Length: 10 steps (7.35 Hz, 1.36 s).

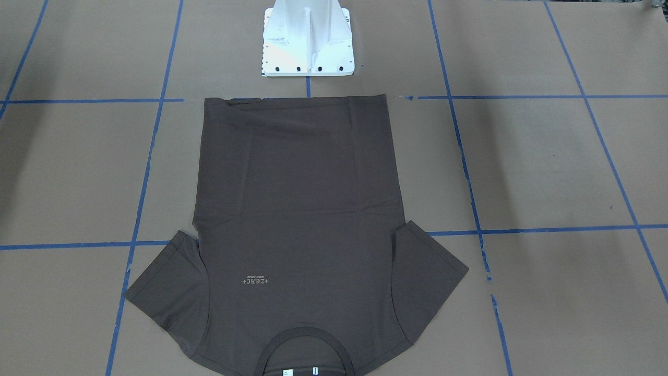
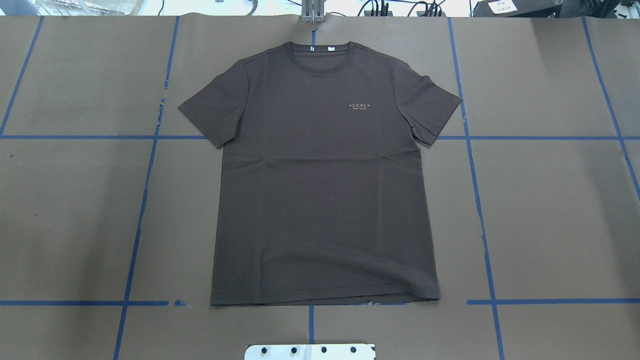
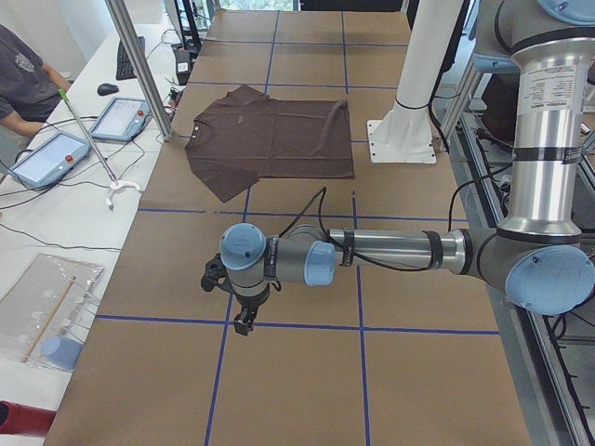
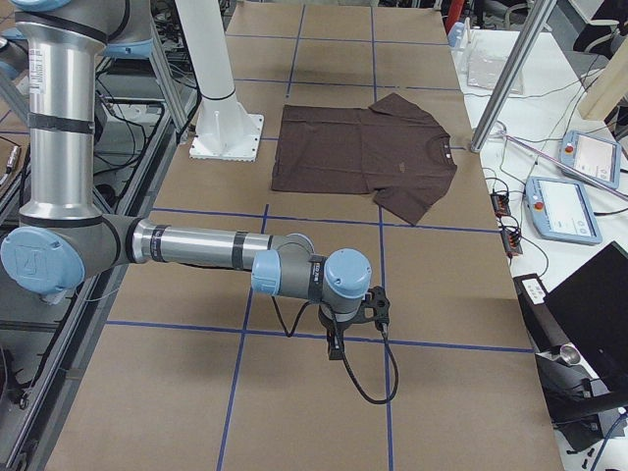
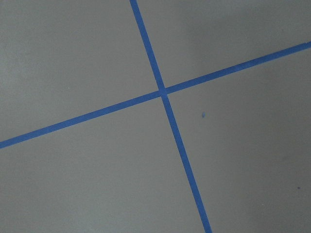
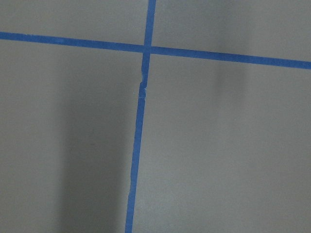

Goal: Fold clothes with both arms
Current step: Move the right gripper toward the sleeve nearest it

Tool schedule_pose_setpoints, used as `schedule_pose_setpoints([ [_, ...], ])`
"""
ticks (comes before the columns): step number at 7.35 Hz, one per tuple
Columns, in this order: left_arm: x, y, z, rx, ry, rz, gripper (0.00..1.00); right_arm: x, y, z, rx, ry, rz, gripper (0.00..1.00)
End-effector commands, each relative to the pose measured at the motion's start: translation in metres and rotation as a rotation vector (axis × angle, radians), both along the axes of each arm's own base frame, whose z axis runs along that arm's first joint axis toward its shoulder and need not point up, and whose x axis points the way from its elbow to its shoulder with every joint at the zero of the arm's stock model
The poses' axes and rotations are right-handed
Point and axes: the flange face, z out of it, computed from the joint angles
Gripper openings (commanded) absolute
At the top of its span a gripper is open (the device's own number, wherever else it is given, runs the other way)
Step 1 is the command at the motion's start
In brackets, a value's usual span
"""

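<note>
Evidently nothing is gripped yet: the dark brown T-shirt [image 2: 325,190] lies spread flat and face up with its sleeves out. Its hem [image 2: 325,301] is toward the white pedestal [image 1: 308,39] and its collar [image 2: 320,50] is at the far edge, laid out, I judge, so that both sides can be taken at once. It is well apart from either set of fingers. The left gripper [image 3: 243,325] hangs pointing down off one side of the shirt, and the right gripper [image 4: 336,351] does likewise off the other. Each is above bare brown table [image 2: 550,210], with only a crossing of blue tape [image 5: 163,92] beneath it in the wrist views. Parked wide like this, the grippers probably leave the cloth unobstructed for the fixed cameras. Whether the fingers are spread or pressed together cannot be told, since only the side views show them. No fold is made.
</note>
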Motion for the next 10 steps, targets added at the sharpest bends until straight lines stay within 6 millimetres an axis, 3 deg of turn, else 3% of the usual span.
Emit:
schedule_pose_setpoints([
  [1,0.000,0.001,0.001,-0.002,0.002,0.000,1.00,0.000,-0.004,-0.005,0.007,0.005,0.004,1.00],
  [2,0.000,-0.002,-0.006,0.011,0.002,-0.002,1.00,0.000,-0.006,-0.008,0.011,-0.005,0.009,1.00],
  [4,0.001,-0.037,-0.048,0.093,0.011,0.000,1.00,-0.026,-0.049,-0.043,0.174,-0.055,-0.010,1.00],
  [5,0.006,-0.053,-0.063,0.129,0.008,0.009,1.00,-0.047,-0.086,-0.079,0.166,-0.111,0.023,1.00],
  [6,0.007,-0.055,-0.078,0.155,0.008,0.009,1.00,-0.099,-0.118,-0.115,0.212,-0.122,-0.041,1.00],
  [7,0.007,-0.054,-0.075,0.162,0.014,0.012,1.00,-0.132,-0.136,-0.131,0.210,-0.132,-0.066,1.00],
  [8,0.009,-0.065,-0.086,0.218,0.012,0.013,1.00,-0.180,-0.171,-0.163,0.187,-0.146,-0.077,1.00],
  [9,0.009,-0.067,-0.081,0.204,0.005,0.002,1.00,-0.227,-0.210,-0.202,0.209,-0.161,-0.082,1.00],
  [10,0.010,-0.067,-0.083,0.199,0.012,-0.009,1.00,-0.274,-0.231,-0.224,0.247,-0.154,-0.064,1.00],
])
